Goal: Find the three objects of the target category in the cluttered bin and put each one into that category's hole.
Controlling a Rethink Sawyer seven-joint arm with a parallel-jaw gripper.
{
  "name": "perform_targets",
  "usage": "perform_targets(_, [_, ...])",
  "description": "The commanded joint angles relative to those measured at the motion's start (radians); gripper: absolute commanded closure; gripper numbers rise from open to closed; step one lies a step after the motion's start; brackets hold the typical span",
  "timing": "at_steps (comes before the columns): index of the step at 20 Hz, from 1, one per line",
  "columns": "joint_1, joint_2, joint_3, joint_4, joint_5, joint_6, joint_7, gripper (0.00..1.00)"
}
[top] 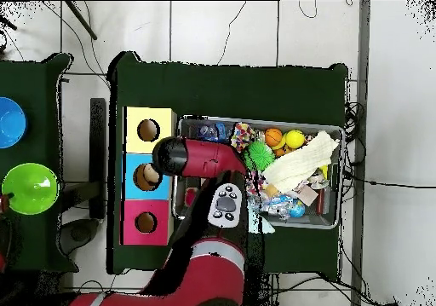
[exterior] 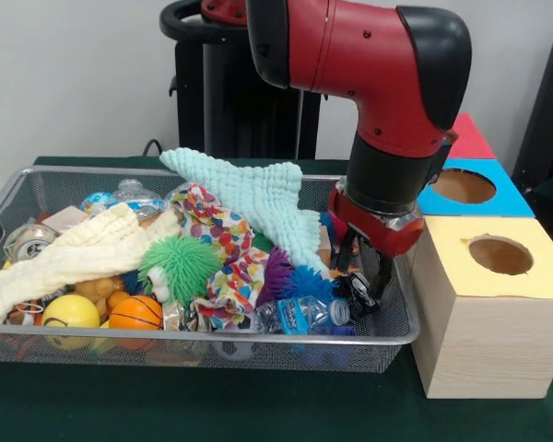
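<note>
Reaching into the wire bin (exterior: 212,345), the fingers (exterior: 384,273) straddle a small black object (exterior: 358,291); grip unclear.

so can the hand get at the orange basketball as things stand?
Probably yes. The orange basketball lies exposed at the bin's front rim, nothing covering it; the hand is down at the opposite end and must travel across.
</note>
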State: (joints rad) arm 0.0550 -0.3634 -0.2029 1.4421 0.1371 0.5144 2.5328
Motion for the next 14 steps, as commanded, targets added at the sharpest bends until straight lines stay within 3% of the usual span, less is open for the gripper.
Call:
perform_targets(1, [0.024,-0.101,0.038,0.140,0.067,0.130,0.174,0.00])
perform_targets(6, [0.052,-0.149,0.009,0.148,0.069,0.200,0.179,0.00])
perform_targets(14, [0.052,-0.138,-0.037,0.094,0.044,0.248,0.155,0.00])
